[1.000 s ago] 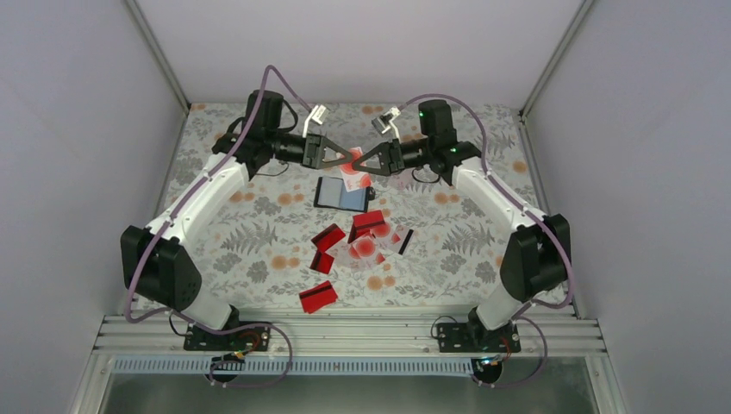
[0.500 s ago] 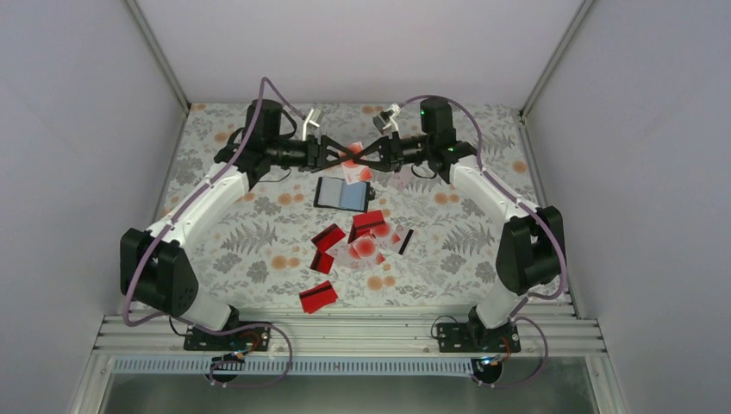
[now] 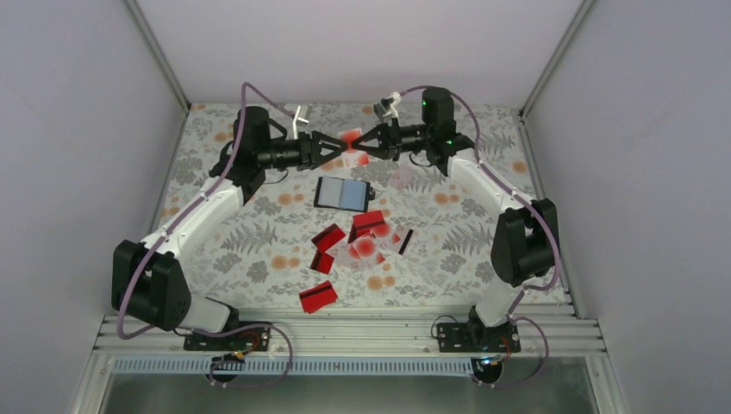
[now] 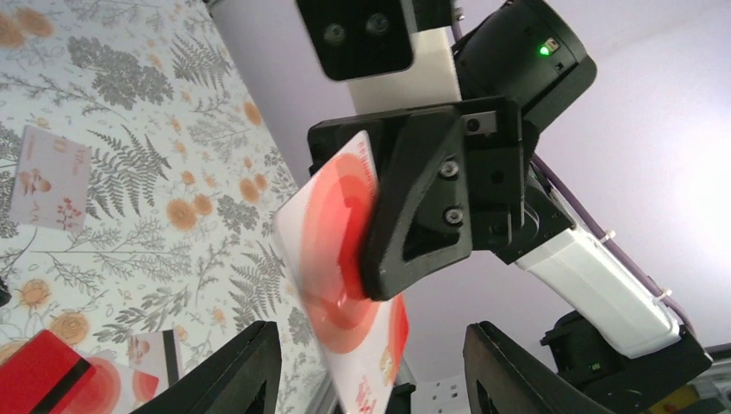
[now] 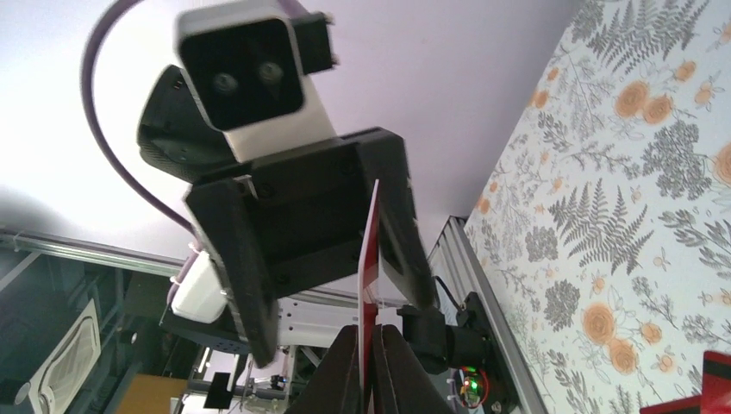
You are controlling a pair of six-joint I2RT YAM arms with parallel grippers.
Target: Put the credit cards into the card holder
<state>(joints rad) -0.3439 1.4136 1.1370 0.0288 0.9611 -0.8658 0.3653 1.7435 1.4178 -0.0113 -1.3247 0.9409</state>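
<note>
A whitish credit card with a red dot (image 3: 351,138) hangs in the air over the far part of the table. My right gripper (image 3: 363,142) is shut on its edge (image 5: 371,259). My left gripper (image 3: 338,145) faces it from the left, open, its fingers (image 4: 250,371) standing either side of the same card (image 4: 340,259). The card holder (image 3: 342,194) lies open on the table below, showing its grey-blue pockets. Several red and whitish credit cards (image 3: 364,239) lie in a loose heap in front of it. One red card (image 3: 318,297) lies alone near the front edge.
Another whitish card (image 3: 401,178) lies right of the holder. The floral tablecloth (image 3: 241,233) is fenced by white walls on three sides and a metal rail (image 3: 345,332) at the front. Both arms reach across the back of the table.
My left gripper has opened and let go of the card. Both grippers have shifted a little toward the back wall, and the card stays in the right one.
</note>
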